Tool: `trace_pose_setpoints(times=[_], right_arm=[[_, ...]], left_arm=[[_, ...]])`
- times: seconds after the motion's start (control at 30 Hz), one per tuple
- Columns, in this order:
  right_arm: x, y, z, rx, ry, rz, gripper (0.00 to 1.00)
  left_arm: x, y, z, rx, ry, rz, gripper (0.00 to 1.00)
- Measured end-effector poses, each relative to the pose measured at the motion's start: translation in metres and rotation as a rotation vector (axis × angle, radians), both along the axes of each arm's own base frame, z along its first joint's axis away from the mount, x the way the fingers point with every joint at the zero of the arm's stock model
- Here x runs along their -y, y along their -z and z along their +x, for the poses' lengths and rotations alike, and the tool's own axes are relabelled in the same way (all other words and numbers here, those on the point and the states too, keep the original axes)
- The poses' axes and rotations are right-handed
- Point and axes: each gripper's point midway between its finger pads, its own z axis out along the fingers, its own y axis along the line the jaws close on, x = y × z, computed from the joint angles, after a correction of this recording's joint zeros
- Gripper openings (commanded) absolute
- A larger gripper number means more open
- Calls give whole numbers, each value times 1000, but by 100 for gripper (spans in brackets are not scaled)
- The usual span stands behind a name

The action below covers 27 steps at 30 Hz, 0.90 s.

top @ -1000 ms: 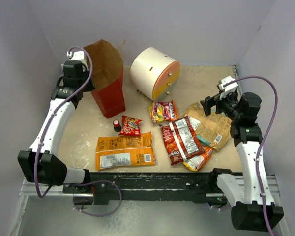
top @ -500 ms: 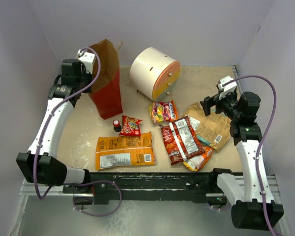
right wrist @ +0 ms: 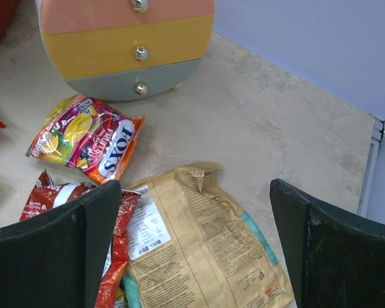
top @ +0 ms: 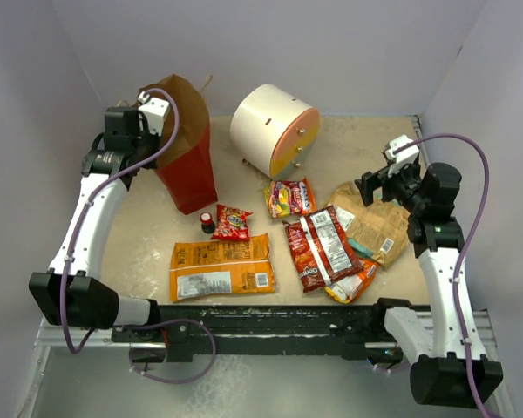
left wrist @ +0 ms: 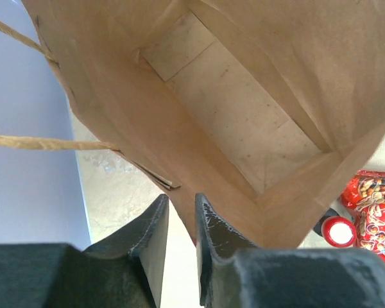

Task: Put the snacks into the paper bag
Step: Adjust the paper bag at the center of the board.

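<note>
Top external view: the paper bag [top: 192, 174] stands open-mouthed near the far left corner of the worktop [top: 357, 144]. The left gripper [left wrist: 181, 204] sits at the bag's rim, its fingers a narrow slit apart with bare worktop showing through. The snacks [top: 222, 268] lie outside the bag, along the near edge and toward the right edge. There the right gripper [right wrist: 194, 187] hangs spread wide over the tan-brown packet [right wrist: 205, 256].
</note>
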Motion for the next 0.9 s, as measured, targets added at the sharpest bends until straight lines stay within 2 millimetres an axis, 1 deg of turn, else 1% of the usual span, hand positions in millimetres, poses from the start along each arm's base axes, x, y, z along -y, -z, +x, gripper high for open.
trace_pose_setpoints(times=[0.13, 0.3, 0.4, 0.6, 0.8, 0.9], right_arm=[[0, 3, 0, -6, -4, -1, 100], [-2, 7, -2, -15, -15, 1, 100], [-2, 7, -2, -14, -20, 0, 100], [-2, 7, -2, -14, -21, -1, 100], [-3, 7, -2, -14, -21, -1, 100], [-3, 7, -2, -14, -21, -1, 100]], left_arm=[[-5, 2, 1, -5, -12, 1, 41], [-11, 4, 6, -2, -31, 6, 42], [-13, 7, 11, -3, -38, 8, 40], [-16, 23, 19, -40, -47, 17, 30], [-17, 24, 19, -44, -38, 29, 9], [-18, 25, 16, -57, -20, 43, 0]])
